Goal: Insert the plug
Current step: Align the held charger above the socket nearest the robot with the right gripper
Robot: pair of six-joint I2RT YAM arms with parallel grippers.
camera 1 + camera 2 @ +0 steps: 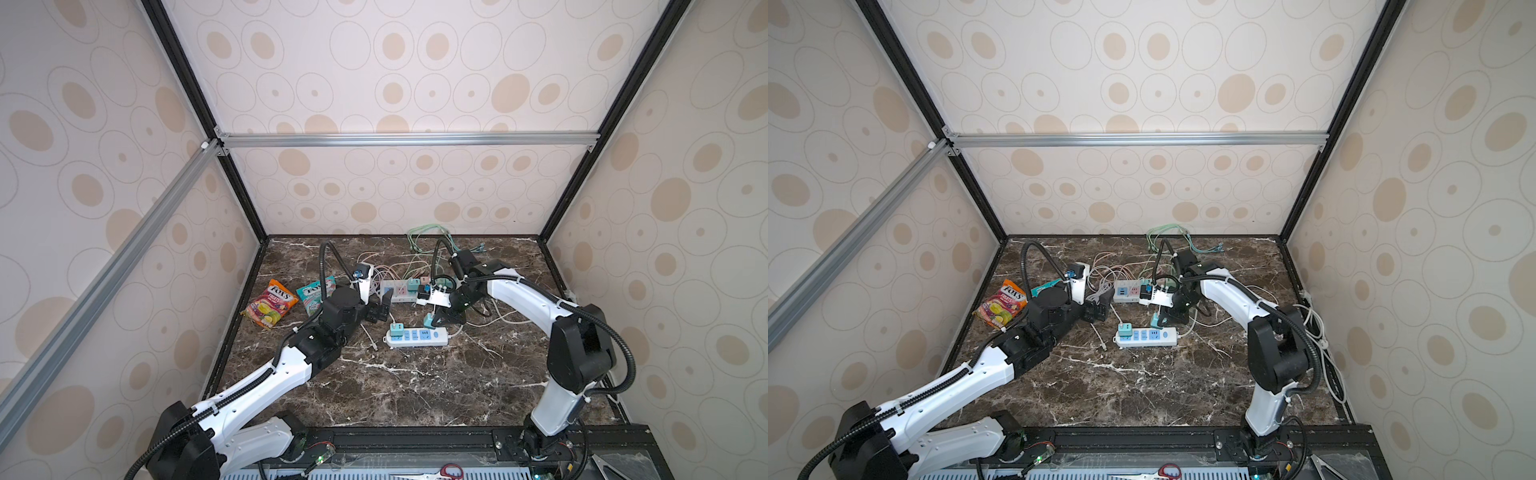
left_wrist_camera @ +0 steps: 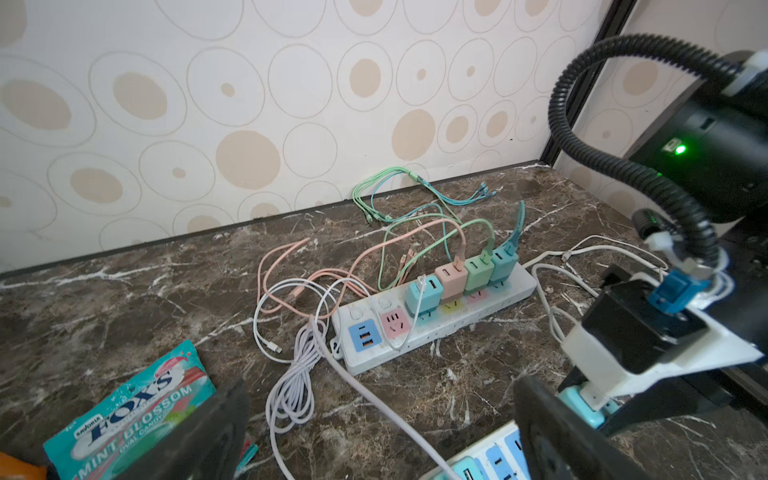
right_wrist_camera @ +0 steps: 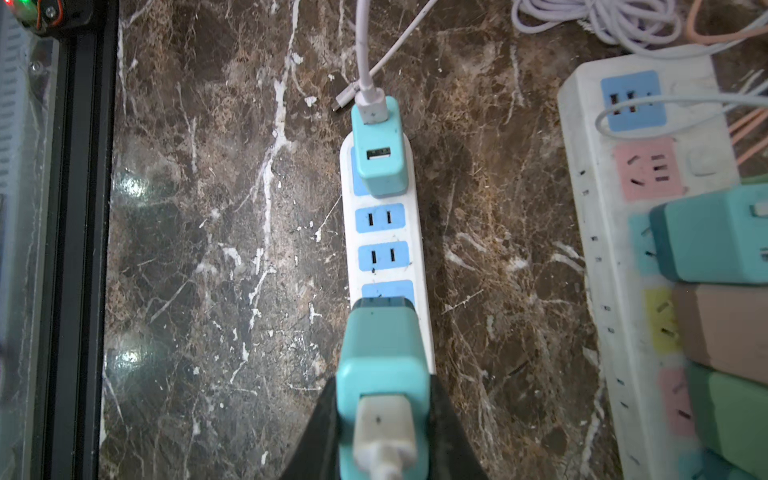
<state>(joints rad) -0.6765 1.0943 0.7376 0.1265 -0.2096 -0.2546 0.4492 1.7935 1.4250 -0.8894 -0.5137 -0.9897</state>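
Teal is the plug (image 3: 382, 353) your right hand (image 3: 382, 432) grips, with a black finger (image 3: 316, 436) on each side and a white cable leaving its back. You have it over the near strip (image 3: 386, 232), its nose covering part of a blue socket. Whether the prongs are in, you cannot tell from these views. Two free blue sockets lie between it and a teal charger (image 3: 380, 153) seated at the strip's other end. Your left hand (image 1: 380, 307) stands wide open, just beside the left end of the far strip (image 1: 395, 291), which carries four coloured chargers. Two candy bags (image 1: 272, 305) lie on the tabletop (image 1: 415, 395) further left.
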